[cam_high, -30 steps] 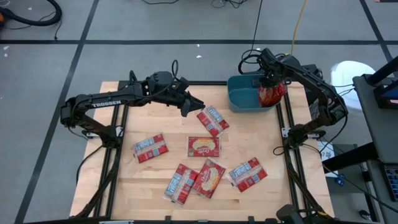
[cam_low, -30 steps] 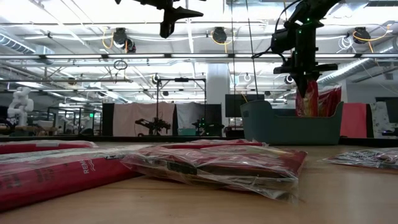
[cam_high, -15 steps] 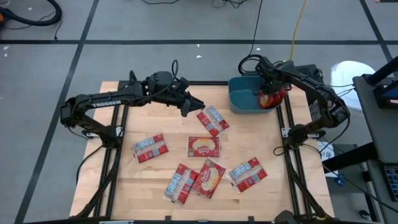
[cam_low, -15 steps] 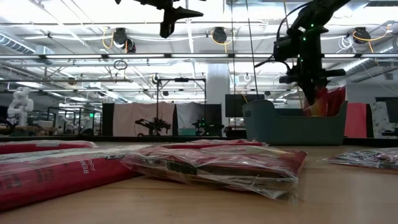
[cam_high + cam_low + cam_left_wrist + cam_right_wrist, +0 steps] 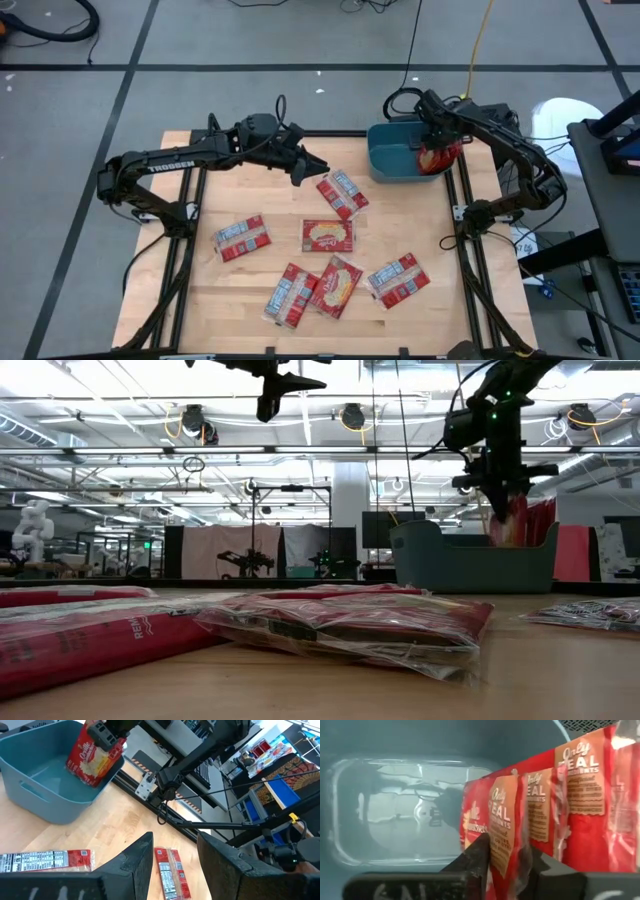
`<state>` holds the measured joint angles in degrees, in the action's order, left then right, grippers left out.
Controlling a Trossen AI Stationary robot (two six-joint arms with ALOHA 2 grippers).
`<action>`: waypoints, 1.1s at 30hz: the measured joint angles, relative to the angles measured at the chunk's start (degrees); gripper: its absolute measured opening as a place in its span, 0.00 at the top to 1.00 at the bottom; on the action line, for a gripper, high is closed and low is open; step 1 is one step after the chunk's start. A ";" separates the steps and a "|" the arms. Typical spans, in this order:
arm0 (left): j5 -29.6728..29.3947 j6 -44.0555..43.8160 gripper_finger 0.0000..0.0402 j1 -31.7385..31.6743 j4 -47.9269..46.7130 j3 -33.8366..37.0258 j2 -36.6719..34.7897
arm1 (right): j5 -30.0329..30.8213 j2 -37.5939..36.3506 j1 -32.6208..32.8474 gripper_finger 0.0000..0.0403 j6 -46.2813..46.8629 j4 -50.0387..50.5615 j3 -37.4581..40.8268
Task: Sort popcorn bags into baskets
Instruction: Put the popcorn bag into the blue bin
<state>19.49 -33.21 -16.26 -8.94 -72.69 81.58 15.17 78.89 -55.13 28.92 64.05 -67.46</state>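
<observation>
**Jaws of right gripper pinching a popcorn bag inside the bin**

Jaws on the right gripper (image 5: pixel 432 148) stand narrowly apart with a red popcorn bag (image 5: pixel 94 756) clamped between them; the right wrist view shows the bag's edge between the two dark fingers (image 5: pixel 479 854). That bag hangs upright inside the teal-blue basket (image 5: pixel 388 165), at its right-hand end in the high view, next to more red packets (image 5: pixel 580 800) leaning against the wall there. The rest of the basket floor is bare.

The basket sits at the far right corner of the tabletop (image 5: pixel 250 290).

Six more popcorn bags lie flat on the tabletop: one (image 5: pixel 342 193) just in front-left of the basket, one (image 5: pixel 328 236) at centre, one (image 5: pixel 241 238) to the left, and three near the front edge (image 5: pixel 291 294) (image 5: pixel 336 285) (image 5: pixel 398 279), the first two of these touching.

Left gripper (image 5: pixel 318 166) hovers above the tabletop, left of the basket and near the bag closest to it. Its jaws are partly open and hold nothing.
</observation>
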 joint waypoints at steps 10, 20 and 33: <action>0.04 -0.26 0.61 -0.21 0.01 0.00 0.00 | 0.07 0.00 0.00 0.54 -1.70 0.02 0.00; 0.07 -0.29 0.61 -0.21 0.01 0.00 0.00 | 0.27 -4.75 -0.02 0.44 -4.14 -0.21 -2.71; 0.02 0.09 0.61 -0.21 -0.91 0.00 0.00 | -6.24 -15.35 3.95 0.44 -5.77 0.31 -12.10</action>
<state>19.51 -33.12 -16.47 -9.85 -72.69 81.58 8.93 63.55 -51.19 23.15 64.36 -79.57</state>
